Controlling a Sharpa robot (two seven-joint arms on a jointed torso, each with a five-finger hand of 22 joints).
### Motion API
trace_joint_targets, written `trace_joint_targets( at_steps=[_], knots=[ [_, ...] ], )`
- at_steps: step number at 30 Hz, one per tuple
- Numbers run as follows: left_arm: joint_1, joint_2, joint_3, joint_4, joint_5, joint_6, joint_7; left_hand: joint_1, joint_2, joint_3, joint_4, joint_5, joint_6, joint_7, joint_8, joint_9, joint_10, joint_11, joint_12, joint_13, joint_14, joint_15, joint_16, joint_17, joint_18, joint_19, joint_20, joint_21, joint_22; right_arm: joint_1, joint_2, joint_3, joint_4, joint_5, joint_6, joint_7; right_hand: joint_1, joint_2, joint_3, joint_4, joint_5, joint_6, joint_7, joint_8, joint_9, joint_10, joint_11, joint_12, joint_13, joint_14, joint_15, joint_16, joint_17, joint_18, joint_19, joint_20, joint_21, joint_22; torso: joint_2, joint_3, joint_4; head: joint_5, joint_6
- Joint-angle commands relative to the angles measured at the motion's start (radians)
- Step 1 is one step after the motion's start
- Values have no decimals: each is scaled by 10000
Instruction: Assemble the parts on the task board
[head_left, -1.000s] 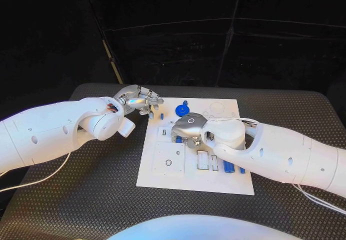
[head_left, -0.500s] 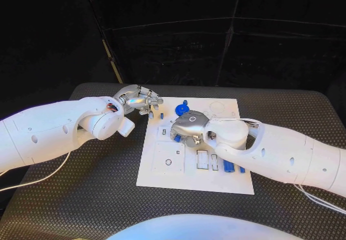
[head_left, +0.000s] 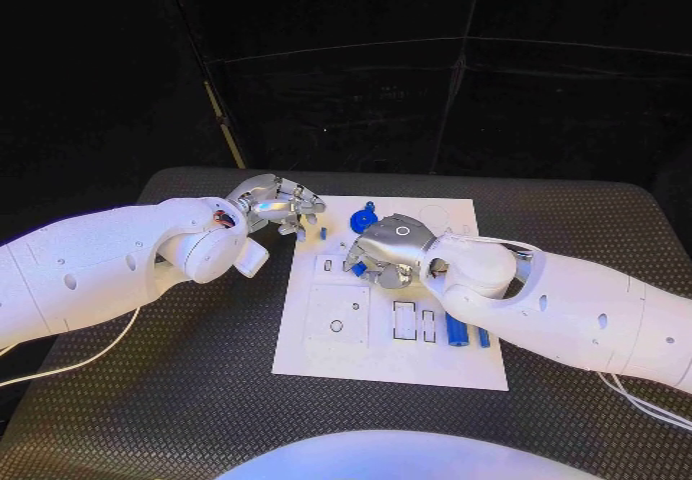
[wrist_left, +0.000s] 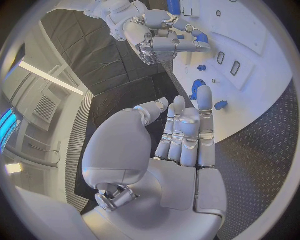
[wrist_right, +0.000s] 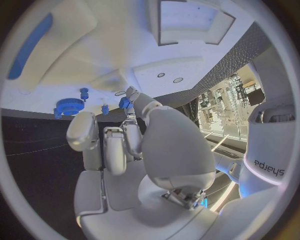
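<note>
One white task board (head_left: 335, 345) lies mid-tabletop (head_left: 173, 400). Visible blue parts: one round gear (head_left: 364, 217) near its far edge, two long bars (head_left: 457, 331) by the right hand. The left hand (head_left: 273, 205) hovers at the board's far-left corner, fingers partly curled, holding nothing. The right hand (head_left: 384, 254) curls over the board's middle; whether it grips anything, I cannot tell.

1. The right hand (head_left: 387, 252) has been raised and shifted slightly toward the far end of the task board (head_left: 335, 340), and its wrist has been turned.
2. A small blue part (head_left: 356, 269) has stayed at its fingertips.
3. The left hand (head_left: 268, 203) has been shifted slightly.
</note>
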Motion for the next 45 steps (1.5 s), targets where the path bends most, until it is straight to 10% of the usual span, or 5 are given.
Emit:
trace_joint_targets(
  at_steps=[1, 38, 45],
  knots=[
    [-15, 17, 6, -7, 54, 134, 18, 78, -3, -37, -46, 1, 6, 96, -56, -30, -44, 31, -52, -24, -85, 20, -72, -41, 191, 64, 16, -74, -26, 16, -18, 5, 8, 1105, -748, -414, -147, -22, -45, 83, -33, 106, 197, -68, -24, 8, 72, -53, 328, 966, 83, 63, 2380, 40, 36, 45, 53, 10, 1, 0, 11, -12, 13],
    [-362, 129, 5, -123, 52, 730, -463, -449, -51, -911, 336, 0, -4, 154, -351, -502, 152, 92, 21, -260, 208, 76, 331, 323, 206, 318, 89, -333, -201, 11, 400, 3, -366, 3955, -1206, -2211, -511, -148, -536, 590, 523, -138, 405, -364, -86, -174, 281, -198, 153, 954, 266, 40, 2337, 60, 15, 228, -14, -68, 4, -2, 14, -97, 49],
    [-432, 157, 5, -102, -12, 1182, -772, -744, 153, -1296, 693, 0, 150, 112, -608, -819, 465, 37, 241, -260, 949, 24, 1676, 1568, 127, 831, 37, 191, 324, 9, 419, 3, -347, 4008, -1390, -2263, -531, -152, -560, 613, 537, -130, 411, -365, -83, -171, 286, -193, 156, 955, 272, 42, 2339, 59, 17, 233, -13, -65, 2, 1, 8, -89, 83]
  ],
)
